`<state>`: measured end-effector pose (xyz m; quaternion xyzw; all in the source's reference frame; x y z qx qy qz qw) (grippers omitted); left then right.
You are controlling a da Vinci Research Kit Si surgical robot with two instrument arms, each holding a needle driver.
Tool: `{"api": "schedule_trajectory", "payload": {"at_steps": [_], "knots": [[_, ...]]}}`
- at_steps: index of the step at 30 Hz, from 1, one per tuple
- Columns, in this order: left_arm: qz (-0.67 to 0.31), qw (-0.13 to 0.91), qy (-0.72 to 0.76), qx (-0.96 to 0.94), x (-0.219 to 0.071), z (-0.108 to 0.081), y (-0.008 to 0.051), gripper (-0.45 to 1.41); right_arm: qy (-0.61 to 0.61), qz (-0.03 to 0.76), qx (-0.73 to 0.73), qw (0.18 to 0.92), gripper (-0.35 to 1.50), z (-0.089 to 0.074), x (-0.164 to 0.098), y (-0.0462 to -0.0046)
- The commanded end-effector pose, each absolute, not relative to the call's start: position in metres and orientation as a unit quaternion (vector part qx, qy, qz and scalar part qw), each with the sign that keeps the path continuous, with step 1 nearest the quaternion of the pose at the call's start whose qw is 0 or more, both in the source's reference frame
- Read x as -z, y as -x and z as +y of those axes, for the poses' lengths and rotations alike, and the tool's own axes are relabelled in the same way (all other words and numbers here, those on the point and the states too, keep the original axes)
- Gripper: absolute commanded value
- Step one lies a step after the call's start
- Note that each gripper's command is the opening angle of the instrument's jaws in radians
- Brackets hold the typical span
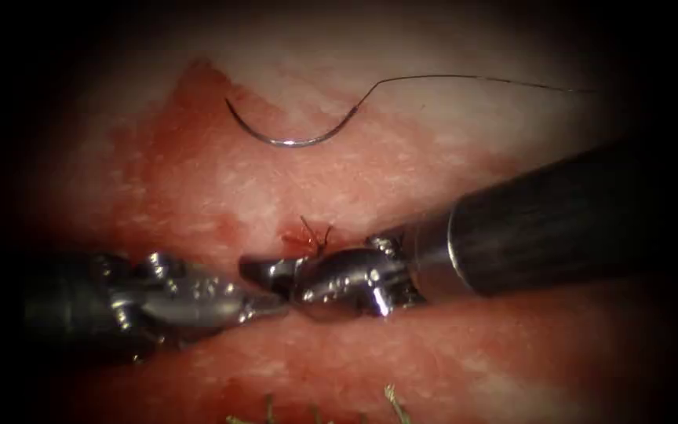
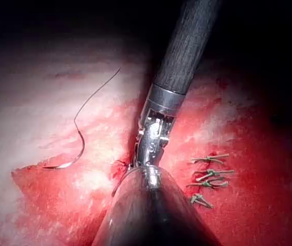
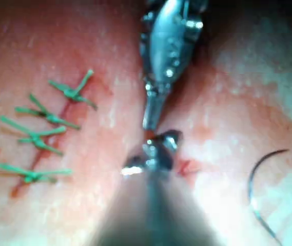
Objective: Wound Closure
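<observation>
Presently the curved steel needle [image 1: 292, 140] lies free on the pale pork tissue [image 1: 198, 196], dark thread [image 1: 472, 78] trailing, while both tools' seemingly empty jaws, the left's closed and the right's open, meet beside the knot [image 1: 311, 235]; tugging there risks loosening it.

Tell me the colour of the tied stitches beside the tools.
Green: the tied stitches have green thread ends, best seen in the right wrist view, a row of four knots.

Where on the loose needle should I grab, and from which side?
The needle lies free on the tissue, bowed toward the tools, ends pointing away. Probably grip the curve's body nearer the thread end, coming from above with the right tool, which looks empty.
</observation>
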<state>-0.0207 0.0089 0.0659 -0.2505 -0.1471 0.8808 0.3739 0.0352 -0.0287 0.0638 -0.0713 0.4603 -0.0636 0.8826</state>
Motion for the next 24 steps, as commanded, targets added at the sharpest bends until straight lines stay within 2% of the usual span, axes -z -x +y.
{"api": "schedule_trajectory", "payload": {"at_steps": [1, 5, 6, 8, 9, 10, 12, 20, 24], "knots": [[-0.149, 0.373, 0.250, -0.881, -0.0663, 0.0082, 0.0212, -0.45, 0.070, 0.459, 0.063, 0.883, -0.35, -0.0294, -0.0641, -0.0352], [-0.149, 0.372, 0.250, -0.881, -0.0662, 0.0082, 0.0211, -0.45, 0.072, 0.454, 0.062, 0.886, -0.35, -0.0293, -0.0640, -0.0348], [-0.149, 0.372, 0.252, -0.881, -0.0661, 0.0082, 0.0210, -0.45, 0.075, 0.449, 0.059, 0.888, 0.04, -0.0293, -0.0639, -0.0348], [-0.151, 0.371, 0.252, -0.881, -0.0659, 0.0083, 0.0206, -0.45, 0.091, 0.448, 0.040, 0.889, 1.01, -0.0293, -0.0635, -0.0343], [-0.152, 0.370, 0.252, -0.881, -0.0658, 0.0084, 0.0204, -0.45, 0.098, 0.447, 0.025, 0.889, 1.20, -0.0292, -0.0631, -0.0341], [-0.153, 0.370, 0.253, -0.881, -0.0657, 0.0085, 0.0201, -0.45, 0.100, 0.446, 0.015, 0.889, 1.30, -0.0291, -0.0627, -0.0338], [-0.156, 0.368, 0.253, -0.881, -0.0654, 0.0087, 0.0196, -0.45, 0.100, 0.451, 0.007, 0.887, 1.35, -0.0288, -0.0615, -0.0331], [-0.155, 0.365, 0.248, -0.884, -0.0655, 0.0102, 0.0174, -0.45, 0.116, 0.467, -0.024, 0.876, 1.35, -0.0278, -0.0567, -0.0291], [-0.139, 0.370, 0.244, -0.886, -0.0666, 0.0114, 0.0167, -0.38, 0.123, 0.464, -0.037, 0.876, 1.35, -0.0273, -0.0558, -0.0271]]}}
